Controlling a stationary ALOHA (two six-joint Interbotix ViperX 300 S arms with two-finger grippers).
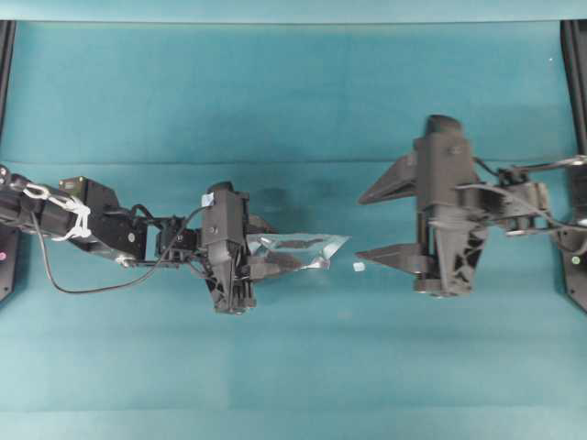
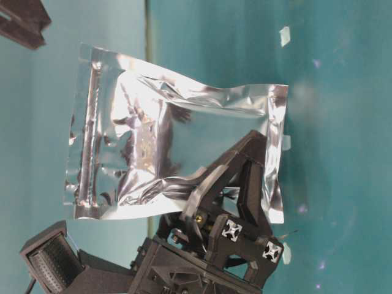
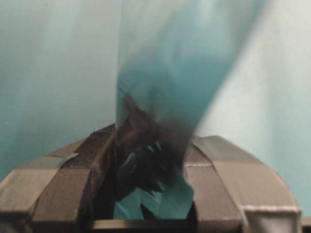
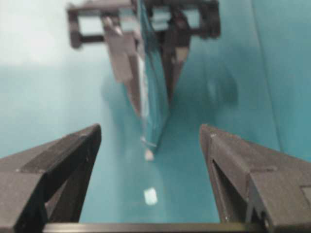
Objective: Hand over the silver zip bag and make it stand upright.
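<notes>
- The left gripper (image 1: 252, 266) is pinching the silver zip bag (image 1: 298, 251) between its fingers (image 3: 73, 170), holding it upright on the teal worktop (image 1: 293, 101).
- In the overhead view the bag is sticking out to the right of the left gripper, its free end pointing toward the right gripper (image 1: 383, 223).
- In the left wrist view the bag (image 3: 165, 97) is rising edge-on out of the gap between the two taped fingers, with its lower part squeezed between them and its mirrored skin reflecting the teal surface.
- In the table-level view the bag (image 2: 177, 153) is showing its broad crinkled face, and the black fingers (image 2: 236, 177) are overlapping its lower right part; the sealed strips are running along its left and right edges in that picture.
- The right gripper is standing with its fingers (image 4: 68, 160) spread wide, gripping nothing.
- The bag is lying apart from the right gripper, with open worktop between them in the overhead view.
- In the right wrist view the bag (image 4: 153, 82) is appearing edge-on farther out, roughly in line with the gap between the spread fingers but beyond their tips.
- A tiny white scrap (image 1: 359, 267) is lying on the worktop between the bag's free end and the right gripper.
</notes>
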